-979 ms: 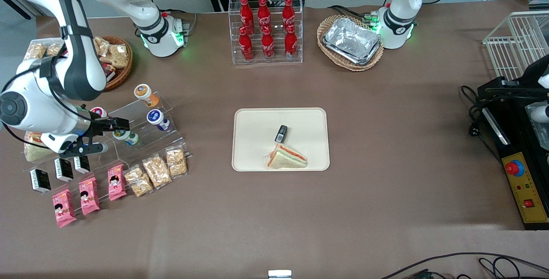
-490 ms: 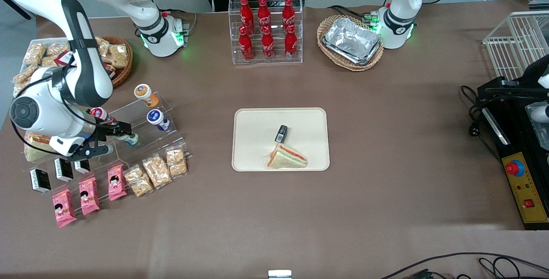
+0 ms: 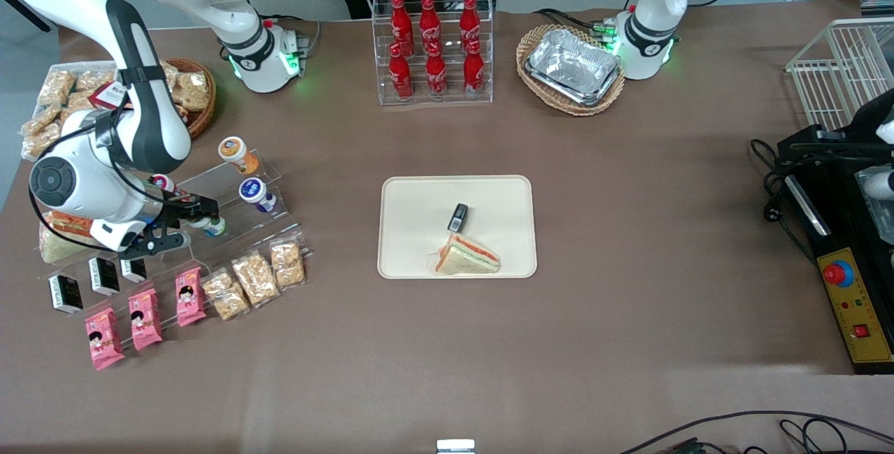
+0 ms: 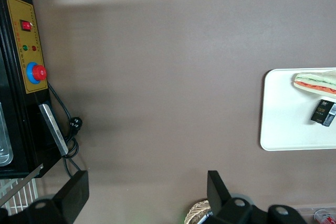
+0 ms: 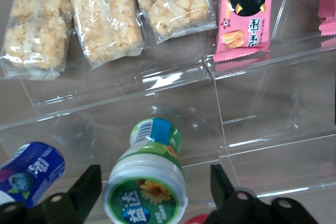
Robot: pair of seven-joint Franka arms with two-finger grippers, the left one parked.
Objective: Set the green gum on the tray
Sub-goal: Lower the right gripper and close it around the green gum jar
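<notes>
Right wrist view | green gum (image 5: 147,190) between spread claw (image 5: 149,190) fingers, untouched | on clear stand (image 5: 236,103)

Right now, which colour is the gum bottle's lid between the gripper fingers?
White-rimmed lid with a green centre on the green gum, seen in right wrist view.

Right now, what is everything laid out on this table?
green gum: one, white-rimmed lid with green centre, on the clear stepped stand
blue-lidded bottle: one, on the stand
orange-lidded bottle: one, on the stand
tray: one, cream, mid-table
sandwich: one, on the tray
small black packet: one, on the tray
cola bottles: six, red, in a clear rack
foil trays: silver, stacked in a wicker basket
pink snack packs: three, near the stand
puffed-rice bags: three, beside the pink packs
gripper: one, black, open around the green gum
</notes>
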